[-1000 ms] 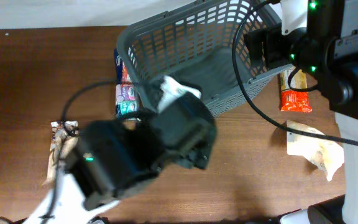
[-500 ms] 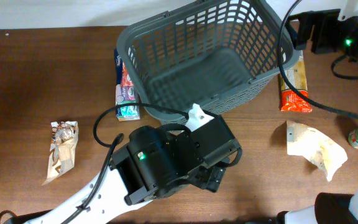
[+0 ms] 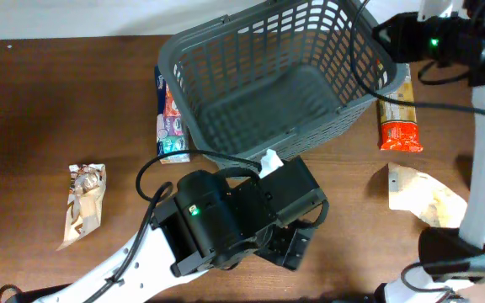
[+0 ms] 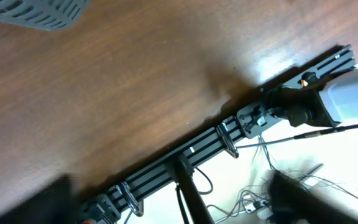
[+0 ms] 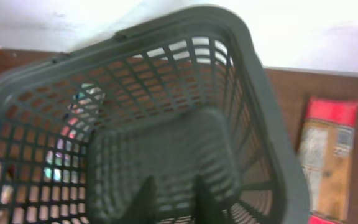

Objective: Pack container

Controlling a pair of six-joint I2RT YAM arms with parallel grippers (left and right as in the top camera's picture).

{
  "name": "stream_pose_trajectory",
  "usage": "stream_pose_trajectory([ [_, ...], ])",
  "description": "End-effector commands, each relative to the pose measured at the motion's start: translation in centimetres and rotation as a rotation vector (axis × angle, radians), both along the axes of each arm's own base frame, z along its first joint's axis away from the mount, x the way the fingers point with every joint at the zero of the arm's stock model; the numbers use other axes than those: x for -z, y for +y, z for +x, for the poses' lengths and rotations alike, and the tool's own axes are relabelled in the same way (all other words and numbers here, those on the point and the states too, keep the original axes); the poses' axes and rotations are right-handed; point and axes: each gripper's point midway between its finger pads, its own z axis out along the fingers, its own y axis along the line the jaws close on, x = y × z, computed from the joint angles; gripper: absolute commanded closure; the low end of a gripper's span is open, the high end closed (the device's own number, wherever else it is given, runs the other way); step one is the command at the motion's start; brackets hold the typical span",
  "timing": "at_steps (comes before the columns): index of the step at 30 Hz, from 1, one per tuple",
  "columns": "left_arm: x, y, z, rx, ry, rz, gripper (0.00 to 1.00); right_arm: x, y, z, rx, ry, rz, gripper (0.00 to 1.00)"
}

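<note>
Wood tabletop [image 3: 40, 101]: container [image 3: 226, 71] sits directly under my right tool [image 5: 176, 193] and near my left tool [image 3: 289, 246]. Left tool spread, empty. Right tool's fingers [image 5: 145, 199] blurred, can't tell.

Left arm [image 3: 226, 223] withdrawn from container [image 3: 242, 63] toward table [image 3: 57, 101] front, right arm [image 3: 445, 42] returned beside its rim
</note>
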Motion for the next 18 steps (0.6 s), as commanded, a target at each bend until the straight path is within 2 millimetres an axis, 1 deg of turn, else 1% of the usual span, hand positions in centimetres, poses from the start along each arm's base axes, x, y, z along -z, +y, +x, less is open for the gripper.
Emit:
stream_pose_trajectory([
  [1, 0.2, 0.0, 0.1, -0.006, -0.005, 0.01, 0.81, 1.0, 0.2, 0.7, 0.031, 0.043, 0.037, 0.96],
  [2, 0.2, 0.1, 0.3, -0.011, -0.018, 0.017, 0.98, 1.2, 0.2, 0.9, 0.031, 0.049, 0.037, 0.96],
  [5, 0.2, 0.8, 1.5, -0.1, -0.066, 0.036, 0.98, 2.0, 0.2, 0.7, 0.031, 0.079, 0.037, 0.96],
  [8, 0.0, 1.3, 2.6, -0.207, -0.107, 0.043, 0.98, 2.3, 0.2, 0.8, 0.032, 0.088, 0.038, 0.96],
  [11, -0.1, 1.5, 3.4, -0.262, -0.135, 0.041, 0.98, 2.6, 0.1, 0.9, 0.026, 0.091, 0.027, 0.96],
  [12, -0.2, 1.3, 3.5, -0.266, -0.142, 0.038, 0.98, 2.9, -0.1, 1.0, 0.033, 0.096, 0.016, 0.96],
  [15, 0.3, 0.5, 3.9, -0.265, -0.141, 0.04, 0.98, 4.5, -2.0, 1.2, 0.1, 0.126, -0.076, 0.96],
  [18, 1.2, -0.2, 4.3, -0.262, -0.133, 0.066, 0.98, 5.9, -2.8, 1.1, 0.106, 0.154, -0.137, 0.96],
])
